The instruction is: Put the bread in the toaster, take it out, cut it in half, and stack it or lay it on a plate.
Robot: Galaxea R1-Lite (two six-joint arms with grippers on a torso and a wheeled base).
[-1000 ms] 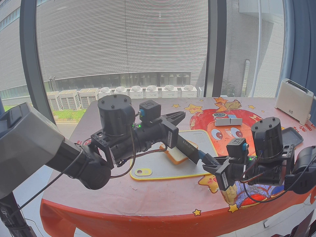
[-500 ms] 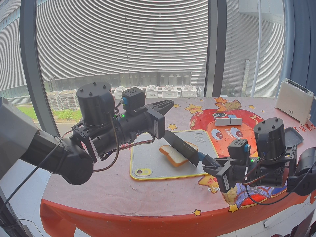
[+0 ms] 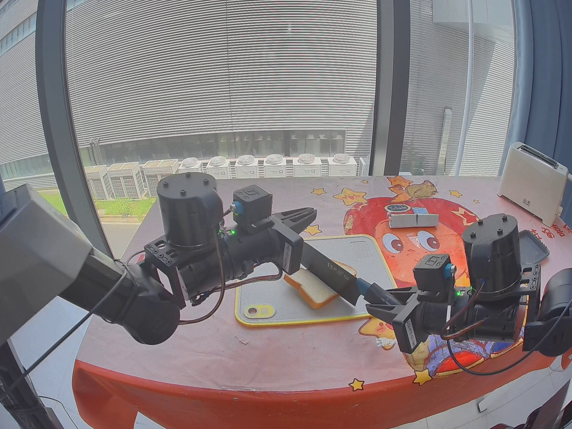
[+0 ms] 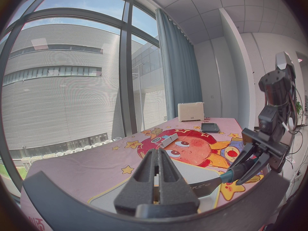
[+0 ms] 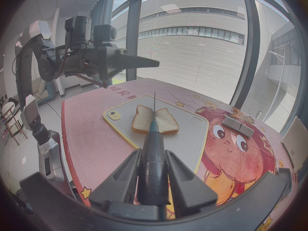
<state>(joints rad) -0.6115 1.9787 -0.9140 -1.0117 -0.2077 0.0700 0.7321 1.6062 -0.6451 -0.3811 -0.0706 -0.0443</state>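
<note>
The right gripper (image 5: pixel 153 154) is clamped on the handle of the knife (image 3: pixel 329 271). Its blade stands edge-down along the middle of the bread slice (image 5: pixel 143 120), which lies whole on the cutting board (image 3: pixel 279 306). To halve it cleanly, I judge the blade should stay upright and press straight down without dragging the slice. The left gripper (image 3: pixel 307 213), fingers together and empty, hangs above the board. Beyond the board, the dark plate (image 4: pixel 210 127) holds no bread, and nothing protrudes from the toaster (image 3: pixel 532 181).
</note>
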